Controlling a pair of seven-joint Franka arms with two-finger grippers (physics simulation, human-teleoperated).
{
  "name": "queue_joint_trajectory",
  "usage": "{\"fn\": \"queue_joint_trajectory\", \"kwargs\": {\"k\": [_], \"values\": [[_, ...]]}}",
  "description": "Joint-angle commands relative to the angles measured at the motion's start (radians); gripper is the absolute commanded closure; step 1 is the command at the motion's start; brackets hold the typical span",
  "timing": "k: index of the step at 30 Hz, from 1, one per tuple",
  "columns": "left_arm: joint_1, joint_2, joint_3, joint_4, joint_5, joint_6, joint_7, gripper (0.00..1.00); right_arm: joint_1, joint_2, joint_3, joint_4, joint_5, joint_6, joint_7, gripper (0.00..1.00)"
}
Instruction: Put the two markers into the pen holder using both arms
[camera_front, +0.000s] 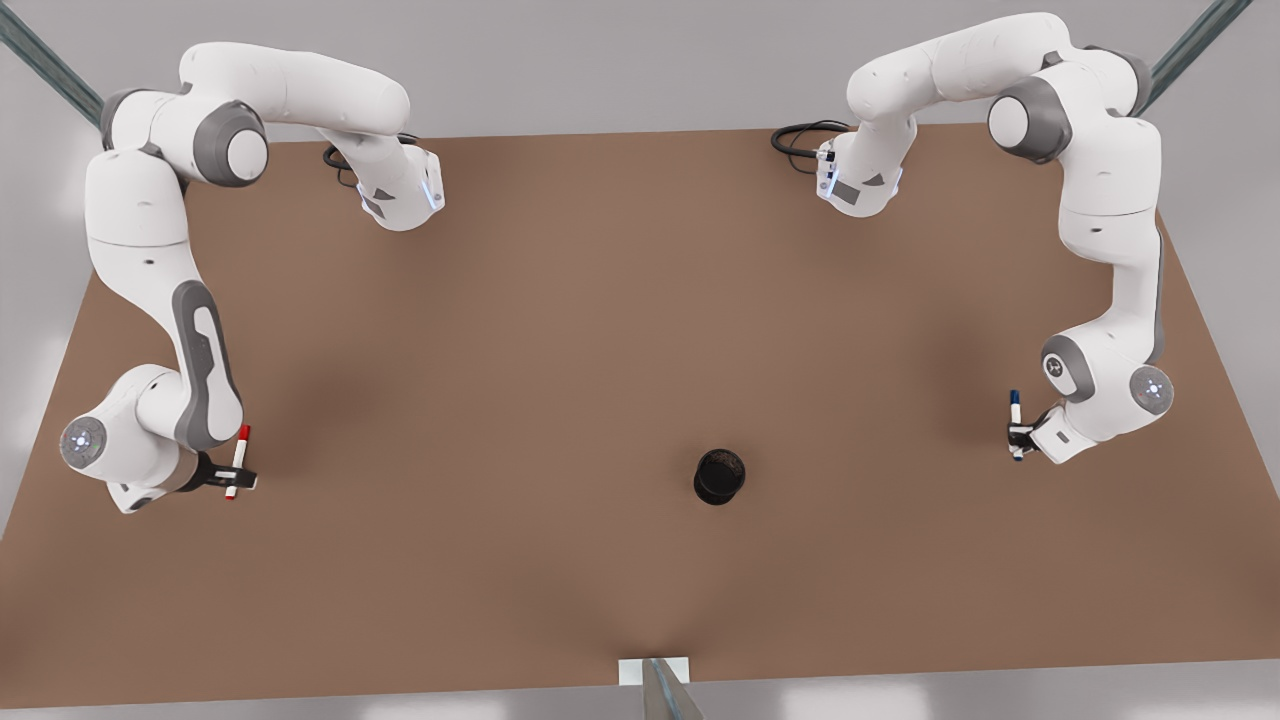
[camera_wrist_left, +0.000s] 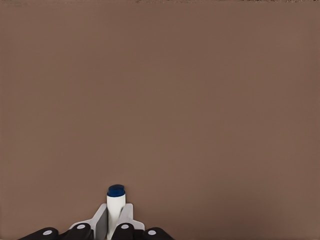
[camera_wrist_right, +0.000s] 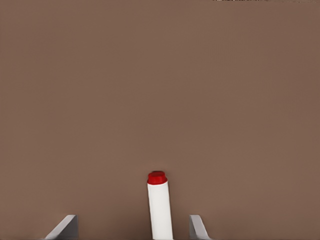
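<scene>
Left gripper (camera_front: 1019, 437) is clamped on the blue marker (camera_front: 1016, 422) near the table's (camera_front: 560, 330) right edge in the front view. Right gripper (camera_front: 233, 479), by the opposite edge, has fingers (camera_wrist_right: 65, 227) spread wide of the red marker (camera_front: 237, 461), so its grip is uncertain. Both markers appear lifted; next, each needs carrying to the pen holder (camera_front: 719, 476) near the middle of the table.

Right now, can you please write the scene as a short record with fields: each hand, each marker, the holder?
left hand: at the front view's right, shut on blue marker
right hand: at the front view's left, fingers apart, either side of red marker
pen holder: on the brown table between both hands, no marker in it
</scene>
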Motion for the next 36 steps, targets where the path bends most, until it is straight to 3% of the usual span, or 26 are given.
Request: {"fn": "queue_joint_trajectory", "kwargs": {"k": [1,3,6,8,9,12,14,16,21,22,25,30,33,36], "values": [[-0.01,-0.008,-0.001,0.004,-0.01,-0.022,-0.02,0.79,-0.001,0.0,0.0,0.0,0.0,0.032,-0.247,0.3],[-0.031,-0.052,-0.004,0.019,-0.01,-0.089,-0.035,0.79,-0.005,0.0,0.0,-0.005,0.0,0.032,-0.247,0.42],[-0.094,-0.17,-0.059,0.022,-0.045,-0.185,-0.066,0.79,-0.007,0.004,0.0,-0.008,0.0,0.034,-0.247,0.43],[-0.096,-0.215,-0.132,0.063,-0.347,-0.3,-0.097,0.79,-0.022,0.007,0.002,-0.008,0.0,0.035,-0.273,0.43],[-0.094,-0.219,-0.187,0.099,-0.403,-0.369,-0.192,0.79,-0.033,0.008,0.002,-0.008,0.002,0.04,-0.288,0.43],[-0.105,-0.216,-0.349,0.2,-0.43,-0.376,-0.454,0.79,-0.037,0.011,0.002,-0.008,0.003,0.042,-0.314,0.43],[-0.194,-0.207,-0.356,0.277,-0.43,-0.364,-0.577,0.79,-0.034,0.016,0.002,-0.009,0.003,0.043,-0.316,0.44],[-0.281,-0.197,-0.354,0.284,-0.602,-0.197,-0.626,0.79,-0.031,0.016,0.003,-0.009,0.003,0.043,-0.317,0.46],[-0.468,-0.115,-0.346,0.277,-0.643,0.149,-0.746,0.79,-0.031,0.016,0.003,-0.012,0.003,0.043,-0.324,0.58],[-0.47,-0.104,-0.346,0.28,-0.633,0.177,-0.724,0.79,-0.031,0.016,0.003,-0.014,0.002,0.043,-0.324,0.63],[-0.477,-0.104,-0.346,0.278,-0.636,0.263,-0.262,0.79,-0.033,0.014,0.003,-0.034,0.002,0.071,-0.333,0.67],[-0.474,-0.117,-0.352,0.221,-0.643,0.351,0.064,0.79,-0.033,0.011,0.005,-0.034,0.002,0.065,-0.334,0.79],[-0.484,-0.126,-0.359,0.191,-0.642,0.443,0.202,0.79,-0.031,-0.018,0.023,-0.028,0.002,0.014,-0.328,0.79],[-0.497,-0.126,-0.365,0.136,-0.645,0.539,0.285,0.79,-0.022,-0.102,0.097,-0.005,0.0,0.002,-0.319,0.79]]}}
